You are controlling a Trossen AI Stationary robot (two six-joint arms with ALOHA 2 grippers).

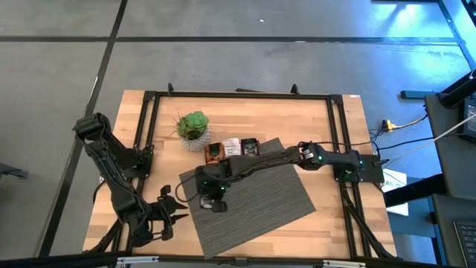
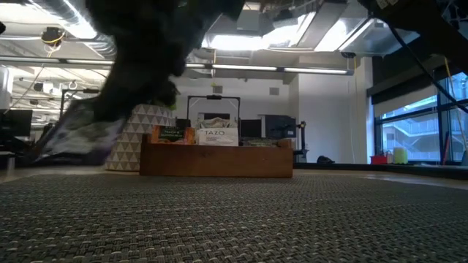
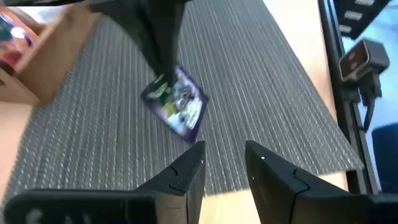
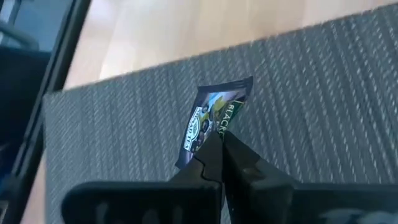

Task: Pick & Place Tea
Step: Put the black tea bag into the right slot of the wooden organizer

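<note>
Right gripper (image 4: 219, 144) is out over the grey woven mat (image 1: 282, 197), reaching far across toward the left half of the table, and its fingers are pinched tight on the edge of a dark tea sachet (image 4: 214, 118). The sachet hangs below the fingertips, tilted, its long axis running away from the gripper and slanting across the mat's weave. In the left wrist view the same sachet (image 3: 176, 107) dangles corner-down, close over the mat; I can't tell whether that low corner touches it.

So the key relation: the sachet is already in the right gripper, and straight under it is bare mat. The set-down spot looks to be the wooden tray, not here near the mat's left corner. The mat edge and bare wood lie just beyond the sachet; my guess is it needs to be lifted and carried over to the tray.

The wooden tray (image 1: 232, 149) with the remaining tea packets sits behind, at the mat's far edge beside the potted plant (image 1: 193, 126), and is the drop point.

Left gripper (image 3: 222, 165) waits low at the table's near left edge, fingers parted and holding nothing, aimed at the sachet. It is the nearer arm to that corner, so the right arm's carry is best taken up and back toward the tray.
</note>
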